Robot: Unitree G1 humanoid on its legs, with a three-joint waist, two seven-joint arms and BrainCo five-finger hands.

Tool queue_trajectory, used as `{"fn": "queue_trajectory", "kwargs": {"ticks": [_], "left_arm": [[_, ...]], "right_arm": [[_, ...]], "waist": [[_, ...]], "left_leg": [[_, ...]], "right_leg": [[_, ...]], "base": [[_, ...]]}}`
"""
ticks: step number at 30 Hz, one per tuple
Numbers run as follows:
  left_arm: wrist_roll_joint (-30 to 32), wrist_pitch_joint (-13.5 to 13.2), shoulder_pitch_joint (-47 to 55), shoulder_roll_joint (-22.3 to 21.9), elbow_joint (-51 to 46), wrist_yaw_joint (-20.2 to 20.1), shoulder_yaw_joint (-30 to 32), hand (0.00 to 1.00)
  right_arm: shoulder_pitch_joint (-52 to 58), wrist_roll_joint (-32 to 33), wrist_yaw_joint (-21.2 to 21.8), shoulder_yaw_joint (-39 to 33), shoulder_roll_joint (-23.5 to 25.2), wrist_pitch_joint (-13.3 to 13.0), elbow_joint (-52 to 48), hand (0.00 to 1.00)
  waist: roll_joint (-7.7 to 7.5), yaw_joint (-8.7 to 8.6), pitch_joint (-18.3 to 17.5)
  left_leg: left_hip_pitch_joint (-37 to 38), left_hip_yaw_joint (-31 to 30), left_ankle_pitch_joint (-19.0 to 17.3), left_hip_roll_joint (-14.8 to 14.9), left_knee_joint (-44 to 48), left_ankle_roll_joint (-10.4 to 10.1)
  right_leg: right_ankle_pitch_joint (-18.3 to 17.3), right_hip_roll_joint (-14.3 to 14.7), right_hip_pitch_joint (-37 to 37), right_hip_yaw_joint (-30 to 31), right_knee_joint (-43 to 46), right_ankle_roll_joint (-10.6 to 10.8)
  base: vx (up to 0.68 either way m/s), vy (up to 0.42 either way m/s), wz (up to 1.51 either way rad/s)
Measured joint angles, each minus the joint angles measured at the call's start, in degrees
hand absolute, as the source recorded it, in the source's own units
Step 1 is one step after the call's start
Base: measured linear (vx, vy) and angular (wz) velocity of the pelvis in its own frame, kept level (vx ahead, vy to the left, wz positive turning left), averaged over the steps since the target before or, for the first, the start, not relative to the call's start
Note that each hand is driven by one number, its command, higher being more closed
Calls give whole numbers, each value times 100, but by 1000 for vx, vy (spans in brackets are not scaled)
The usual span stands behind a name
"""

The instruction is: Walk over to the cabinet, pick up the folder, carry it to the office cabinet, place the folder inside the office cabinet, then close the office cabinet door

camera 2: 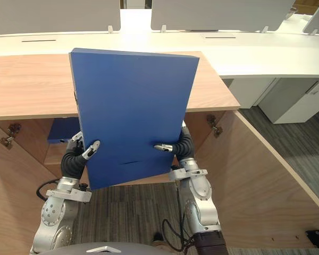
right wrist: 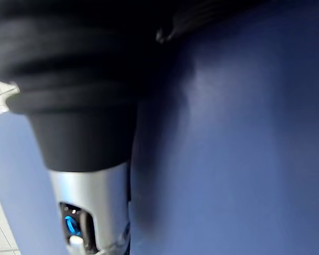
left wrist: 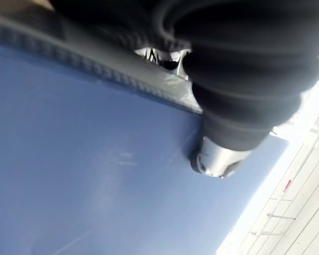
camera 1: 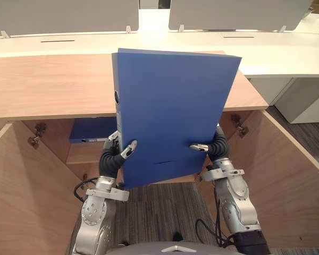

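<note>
I hold a large blue folder [camera 1: 170,106] upright and slightly tilted in front of the open wooden office cabinet [camera 1: 42,85]. My left hand [camera 1: 128,150] grips its lower left edge and my right hand [camera 1: 200,147] is open around its lower right edge. Each thumb lies on the near face, and the fingers are hidden behind the folder. The left wrist view shows the folder's blue cover [left wrist: 85,170] close under my left thumb [left wrist: 218,159]. In the right wrist view the blue cover [right wrist: 244,149] runs beside my right thumb [right wrist: 90,202].
Both cabinet doors stand wide open, the left door [camera 1: 21,191] and the right door [camera 1: 287,180]. Another blue folder [camera 1: 93,130] lies on a shelf inside at the left. White desks [camera 1: 276,53] with grey screens stand behind the cabinet.
</note>
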Motion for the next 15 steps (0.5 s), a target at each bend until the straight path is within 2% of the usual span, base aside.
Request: {"fn": "queue_trajectory", "kwargs": {"ticks": [1, 2, 9, 15], "left_arm": [[-6, 0, -7, 24, 0, 0, -4, 100], [-41, 0, -19, 71, 0, 0, -8, 100], [-103, -8, -70, 94, 1, 1, -16, 100], [-93, -13, -70, 197, 1, 15, -11, 100]], "right_arm": [[-20, 6, 18, 3, -6, 6, 32, 0], [-21, 79, 28, 34, -29, 7, 43, 100], [-212, 110, 78, 184, -242, 20, 154, 100], [-255, 105, 286, 289, -397, 113, 244, 100]], "waist": [[0, 1, 0], [0, 13, 0], [-1, 38, 0], [-5, 64, -3]], "left_leg": [[-1, -1, 0, 0, 0, 0], [-5, -7, 1, -1, 0, 1], [-6, -24, 15, -19, -9, 17], [-38, -112, 55, -59, -23, 44]], "right_leg": [[0, 0, 0, 0, 0, 0], [0, -1, -1, -7, 0, 0], [0, -19, 0, -23, 9, 0], [0, -62, 3, -107, 16, 0]], "base": [[0, 0, 0], [0, 0, 0], [0, 0, 0], [-23, -4, 8]]}}
